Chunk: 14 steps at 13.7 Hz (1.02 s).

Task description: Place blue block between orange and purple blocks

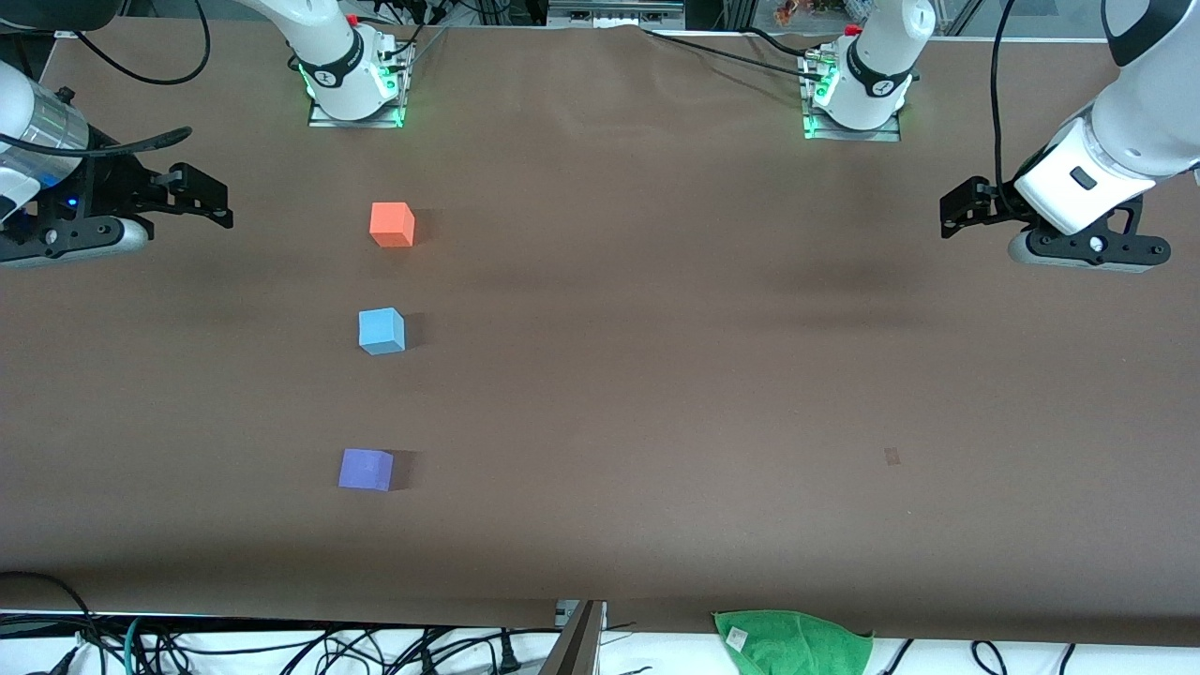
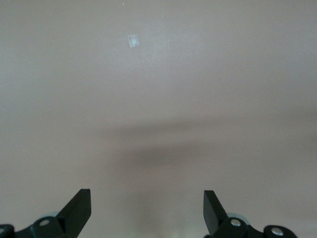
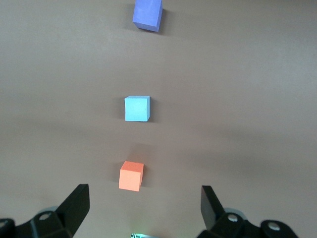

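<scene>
Blue block (image 1: 382, 330) at left-centre of the front frame already sits on the table (image 1: 656, 375) between orange (image 1: 392, 224) and purple (image 1: 366, 469), so I keep my right gripper (image 1: 202, 199) and left gripper (image 1: 961, 214) spread, empty, high at the edges, nudging nothing.

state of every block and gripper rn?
Blue block: on the table, free, between the other two.
Orange block: on the table, free, farthest from the camera.
Purple block: on the table, free, nearest.
Left gripper: open, empty, waiting.
Right gripper: open, empty, above the table.
</scene>
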Motion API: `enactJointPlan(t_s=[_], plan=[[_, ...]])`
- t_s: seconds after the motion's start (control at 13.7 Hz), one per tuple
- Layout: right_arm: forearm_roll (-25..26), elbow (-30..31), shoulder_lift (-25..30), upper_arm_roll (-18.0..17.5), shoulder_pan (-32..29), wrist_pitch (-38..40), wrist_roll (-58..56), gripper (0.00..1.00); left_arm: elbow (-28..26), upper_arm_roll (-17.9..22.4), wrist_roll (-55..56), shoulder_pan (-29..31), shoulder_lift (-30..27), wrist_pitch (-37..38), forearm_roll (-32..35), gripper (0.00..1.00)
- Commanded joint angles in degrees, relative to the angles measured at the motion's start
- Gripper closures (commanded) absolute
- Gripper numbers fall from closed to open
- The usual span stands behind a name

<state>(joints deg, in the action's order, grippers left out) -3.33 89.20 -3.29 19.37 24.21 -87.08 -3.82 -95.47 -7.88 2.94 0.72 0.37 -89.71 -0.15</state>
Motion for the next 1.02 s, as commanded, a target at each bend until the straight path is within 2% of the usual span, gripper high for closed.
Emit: enactJointPlan(t_s=[0.0, 0.37, 0.51, 0.59, 0.73, 0.8, 0.95], plan=[[-0.10, -1.83, -0.85, -0.03, -0.04, 0.86, -0.57, 0.01, 1.52, -0.03, -0.92, -0.11, 0.51, 1.11, -0.29, 0.00], [-0.10, -1.83, -0.67, -0.12, 0.22, 1.48, -0.39, 0.01, 1.52, -0.03, -0.84, -0.11, 0.51, 0.94, -0.29, 0.00], [-0.18, -1.74, -0.67, -1.43, -1.00, 1.48, -0.39, 0.01, 1.52, -0.03, -0.84, -0.11, 0.51, 0.94, -0.29, 0.00], [-0.19, -1.66, -0.67, -3.79, -3.44, 1.57, -0.39, 0.01, 1.52, -0.03, -0.84, -0.11, 0.51, 0.94, -0.29, 0.00], [-0.10, -1.74, -0.58, -11.77, -11.69, 1.65, -0.48, 0.01, 1.52, -0.03, -0.84, -0.20, 0.60, 0.85, -0.29, 0.00], [-0.01, -1.92, -0.67, -13.81, -13.56, 1.57, -0.66, 0.01, 1.52, -0.03, -0.84, -0.20, 0.60, 0.85, -0.29, 0.00], [-0.01, -1.83, -0.58, -13.92, -13.58, 1.65, -0.75, 0.01, 1.52, -0.03, -0.92, -0.11, 0.60, 0.85, -0.29, 0.00]])
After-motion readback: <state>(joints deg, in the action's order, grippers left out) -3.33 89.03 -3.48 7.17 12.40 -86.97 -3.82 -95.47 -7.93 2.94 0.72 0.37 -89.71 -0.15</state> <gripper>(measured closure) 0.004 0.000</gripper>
